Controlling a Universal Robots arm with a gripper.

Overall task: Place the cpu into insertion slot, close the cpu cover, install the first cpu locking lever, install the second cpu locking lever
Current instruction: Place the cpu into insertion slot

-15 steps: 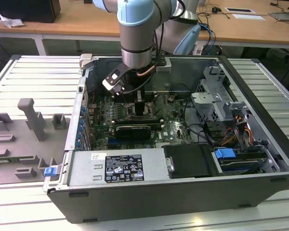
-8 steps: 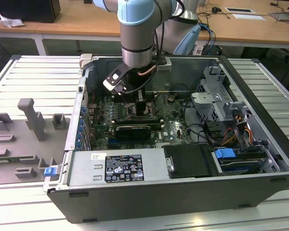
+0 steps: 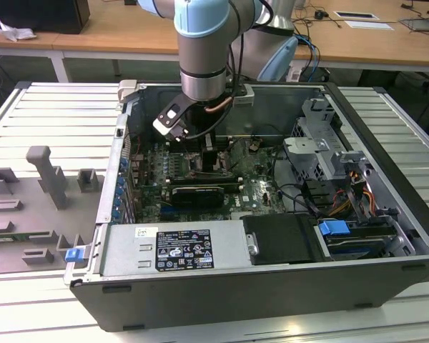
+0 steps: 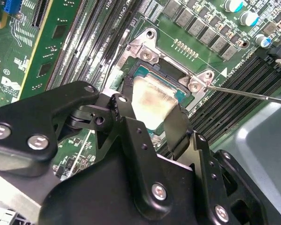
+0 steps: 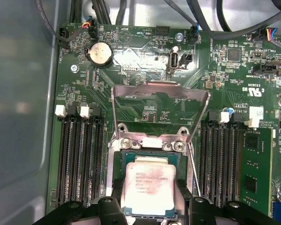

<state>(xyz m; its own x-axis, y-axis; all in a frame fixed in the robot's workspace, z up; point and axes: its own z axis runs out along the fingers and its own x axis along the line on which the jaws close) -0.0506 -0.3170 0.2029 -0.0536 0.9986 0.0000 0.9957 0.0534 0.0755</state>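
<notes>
In the exterior view the arm (image 3: 204, 50) reaches down from 12 o'clock into the open computer case (image 3: 272, 293) on the slatted tabletop (image 3: 50, 107). Its wrist hides the socket area of the green motherboard (image 3: 261, 189). The power supply box (image 3: 171, 250) lies at the board's 6 o'clock side and a grey fixture (image 3: 46, 179) sits outside the case at 9 o'clock.

In both wrist views the black fingers (image 4: 178, 126) cover part of the cpu (image 5: 149, 185). In the first wrist view its edge nearest the fingers (image 5: 113, 204) is in view, and the print on its top is too small to make out.

The cpu lies flat, pale metal top up, within the insertion slot (image 5: 150, 153). It looks square to the rim, though I cannot tell whether it is fully seated. Its slightly longer axis runs from the hinge side toward the jaws, parallel to the black memory slots (image 5: 79, 159) on either side.

The cpu cover (image 5: 161, 93) stands tilted up from its hinge, window open, clear of the chip. A thin locking lever (image 5: 194, 166) runs beside the socket, unlatched.

The jaws are narrowed to the chip's width, one finger against each of two opposite edges, gripping the cpu.
</notes>
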